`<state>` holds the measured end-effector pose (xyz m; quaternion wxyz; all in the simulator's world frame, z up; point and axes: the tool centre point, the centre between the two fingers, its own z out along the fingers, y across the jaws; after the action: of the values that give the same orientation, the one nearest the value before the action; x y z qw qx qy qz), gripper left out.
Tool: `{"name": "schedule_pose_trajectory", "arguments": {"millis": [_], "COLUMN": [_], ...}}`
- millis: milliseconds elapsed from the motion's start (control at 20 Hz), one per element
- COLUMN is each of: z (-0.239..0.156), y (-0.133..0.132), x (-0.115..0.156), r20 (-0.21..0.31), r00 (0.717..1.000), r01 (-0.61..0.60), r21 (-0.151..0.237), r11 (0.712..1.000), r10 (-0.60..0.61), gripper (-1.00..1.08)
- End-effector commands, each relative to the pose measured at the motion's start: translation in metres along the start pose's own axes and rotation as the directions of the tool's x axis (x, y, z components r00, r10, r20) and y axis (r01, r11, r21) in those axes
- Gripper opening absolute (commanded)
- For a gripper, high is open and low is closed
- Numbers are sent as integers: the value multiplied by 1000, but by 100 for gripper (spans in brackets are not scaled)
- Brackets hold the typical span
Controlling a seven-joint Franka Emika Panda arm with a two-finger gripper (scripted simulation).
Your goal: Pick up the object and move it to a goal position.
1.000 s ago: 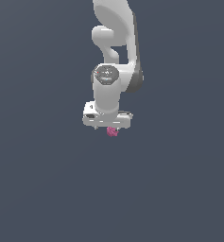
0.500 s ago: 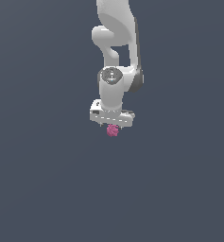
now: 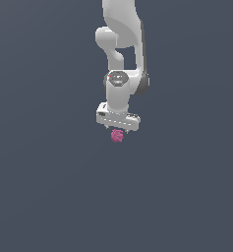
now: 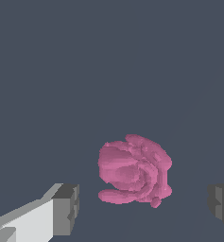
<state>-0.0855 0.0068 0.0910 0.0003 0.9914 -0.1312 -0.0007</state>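
In the exterior view, the smooth white Franka arm (image 3: pixel 122 59) points straight down over a flat, matte slate-grey desk (image 3: pixel 44 187), its gripper (image 3: pixel 117 132) poised directly above the object (image 3: pixel 117 136), a small magenta-pink lump that shows just below the broad white hand; whether the two touch cannot be told from here. In the wrist view, the object (image 4: pixel 133 169) appears as a knobbly, folded blob of irregular shape lying between the blocky grey-tipped fingers (image 4: pixel 66 209), which stand spread wide with clear gaps on either side of it, gripping nothing.
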Motion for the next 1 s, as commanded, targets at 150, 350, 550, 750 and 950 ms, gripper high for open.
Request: {"name": "schedule_pose_trajectory", "arguments": {"millis": [150, 350, 550, 750, 950], "z": [3, 15, 34, 47, 51], "y": [0, 0, 0, 0, 0], "x": [0, -1, -2, -2, -1], "r20": [0, 0, -1, -1, -1], "r00": [1000, 1000, 1000, 1000, 1000], "r01": [0, -1, -3, -4, -4], "r21": [0, 0, 0, 1, 1], "r11": [1000, 1000, 1000, 1000, 1000], "r10": [0, 1, 3, 4, 4], "gripper": [100, 100, 100, 100, 100]}}
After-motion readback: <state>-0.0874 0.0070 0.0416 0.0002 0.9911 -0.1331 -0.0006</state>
